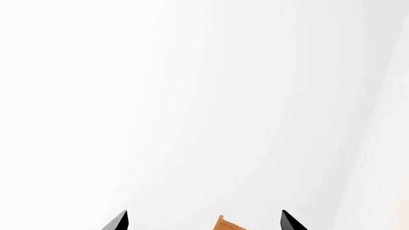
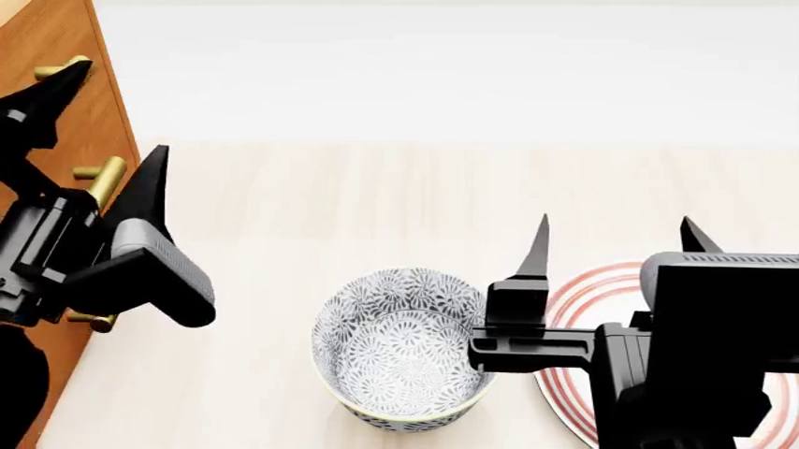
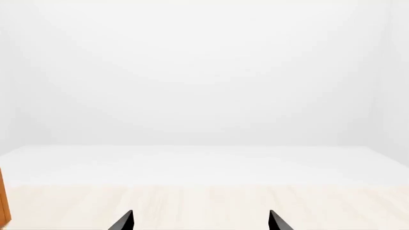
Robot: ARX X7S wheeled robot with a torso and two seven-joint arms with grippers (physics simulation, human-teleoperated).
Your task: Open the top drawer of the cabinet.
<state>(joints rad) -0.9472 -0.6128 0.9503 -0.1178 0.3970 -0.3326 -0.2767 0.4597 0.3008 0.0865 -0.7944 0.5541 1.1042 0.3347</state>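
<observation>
The cabinet (image 2: pixel 100 131) stands at the left edge of the head view, orange-brown with brass bar handles. Its top drawer (image 2: pixel 50 37) carries the uppermost handle (image 2: pixel 63 67), and its front looks flush with the drawers below. My left gripper (image 2: pixel 119 108) is open right in front of the cabinet. One finger lies across the top handle and the other ends beside the second handle (image 2: pixel 107 178); I cannot tell whether they touch. The left wrist view shows my left gripper (image 1: pixel 204 218) with only a cabinet corner (image 1: pixel 227 224) between its tips. My right gripper (image 2: pixel 615 224) hangs open and empty.
A patterned grey bowl (image 2: pixel 399 346) sits on the pale wood floor by my right arm. A red-ringed plate (image 2: pixel 568 299) lies under that arm. A third handle (image 2: pixel 94 321) shows lower on the cabinet. The right wrist view shows my right gripper (image 3: pixel 200 218), floor and white wall.
</observation>
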